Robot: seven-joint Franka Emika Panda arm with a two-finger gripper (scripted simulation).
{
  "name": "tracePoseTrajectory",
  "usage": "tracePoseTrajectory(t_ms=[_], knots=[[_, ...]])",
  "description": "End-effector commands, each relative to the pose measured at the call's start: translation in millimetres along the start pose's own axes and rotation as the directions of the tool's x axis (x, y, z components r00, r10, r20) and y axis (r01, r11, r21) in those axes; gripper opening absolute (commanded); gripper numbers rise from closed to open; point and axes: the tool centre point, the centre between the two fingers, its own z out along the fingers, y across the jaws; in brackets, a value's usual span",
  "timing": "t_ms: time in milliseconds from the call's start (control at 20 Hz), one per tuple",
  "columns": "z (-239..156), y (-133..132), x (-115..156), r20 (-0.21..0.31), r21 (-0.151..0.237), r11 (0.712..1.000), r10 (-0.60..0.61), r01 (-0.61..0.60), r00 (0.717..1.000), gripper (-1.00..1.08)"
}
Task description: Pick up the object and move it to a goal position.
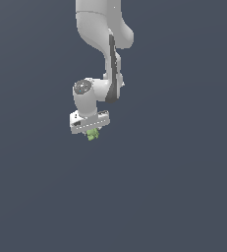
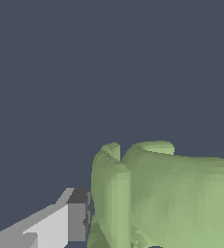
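Note:
The object [image 1: 92, 135] is a small light-green lumpy thing just under the white gripper [image 1: 91, 132] in the middle of the exterior view. The gripper points down and is shut on it. Only the object's lower part shows below the hand. In the wrist view the object [image 2: 167, 193] fills much of the picture, and one grey-tipped finger [image 2: 70, 220] presses against its side. The other finger is hidden behind the object. No goal marker shows in either view. I cannot tell how high the object hangs over the ground.
The white arm [image 1: 105, 44] comes down from the exterior view's top. Plain dark blue-grey ground [image 1: 184, 197] lies all around, with nothing else on it in view.

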Motion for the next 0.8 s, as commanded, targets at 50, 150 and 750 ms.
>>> tracePoseTrajectory(t_ms=[50, 150, 750], knots=[[-1, -1, 1, 0.000, 0.000, 1.000, 0.000, 0.000, 1.000, -1.00], [-3, -5, 2, 0.000, 0.000, 1.000, 0.000, 0.000, 1.000, -1.00], [-47, -78, 31, 0.000, 0.000, 1.000, 0.000, 0.000, 1.000, -1.00]])
